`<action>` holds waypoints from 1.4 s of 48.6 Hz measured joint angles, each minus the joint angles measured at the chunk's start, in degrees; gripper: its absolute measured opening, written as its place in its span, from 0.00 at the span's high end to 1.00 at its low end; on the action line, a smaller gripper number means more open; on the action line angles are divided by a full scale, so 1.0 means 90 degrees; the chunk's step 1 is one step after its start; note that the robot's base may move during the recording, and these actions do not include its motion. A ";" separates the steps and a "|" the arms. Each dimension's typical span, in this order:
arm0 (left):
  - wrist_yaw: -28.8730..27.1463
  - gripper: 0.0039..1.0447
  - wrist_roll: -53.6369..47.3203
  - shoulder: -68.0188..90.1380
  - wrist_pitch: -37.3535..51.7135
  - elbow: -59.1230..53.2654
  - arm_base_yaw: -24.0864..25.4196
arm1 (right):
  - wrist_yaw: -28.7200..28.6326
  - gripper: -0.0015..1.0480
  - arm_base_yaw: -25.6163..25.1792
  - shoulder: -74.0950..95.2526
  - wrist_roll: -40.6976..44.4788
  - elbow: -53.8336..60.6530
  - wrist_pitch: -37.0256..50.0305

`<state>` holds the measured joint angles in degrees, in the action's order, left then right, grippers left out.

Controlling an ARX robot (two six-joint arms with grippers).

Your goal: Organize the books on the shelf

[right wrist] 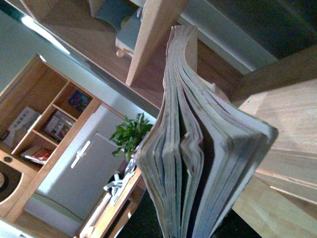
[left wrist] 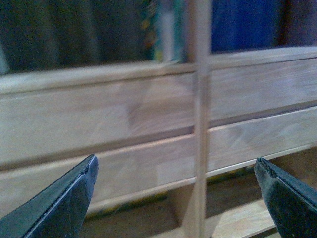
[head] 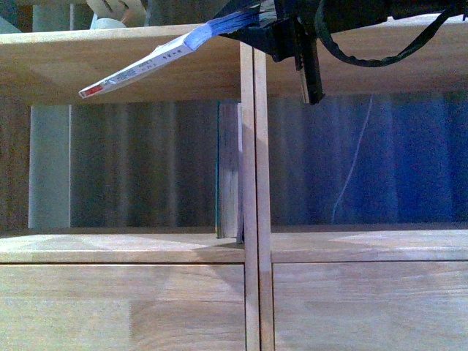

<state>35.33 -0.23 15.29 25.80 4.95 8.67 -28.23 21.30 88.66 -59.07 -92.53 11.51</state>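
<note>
Right gripper clamps paperback by its page edge, spine drooping, likely for slotting beside teal book; left gripper spread, empty.

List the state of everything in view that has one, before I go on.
paperback: held in the air by one end, tilted, free end drooping, pages fanned.
teal book: upright in the left compartment, against the divider.
right fingers: shut on the paperback.
left fingers: open, empty.
drawers: closed.
</note>
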 joint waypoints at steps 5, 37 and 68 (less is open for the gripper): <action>-0.0595 0.07 -0.0070 0.1214 0.1382 0.0724 -0.0491 | 0.0019 0.93 -0.0005 0.0000 0.0000 0.0000 0.0000; 0.0420 0.07 0.7317 0.7291 0.6008 0.4138 -0.0471 | 0.0010 0.93 -0.0005 0.0000 0.0000 0.0002 0.0000; -0.0610 0.07 0.8459 0.7201 0.5158 0.5447 -0.3077 | -0.0056 0.93 0.0017 -0.0017 -0.0027 0.0019 0.0002</action>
<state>29.85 75.90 80.09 72.23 53.98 -19.03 -28.73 21.45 88.51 -59.31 -92.36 11.53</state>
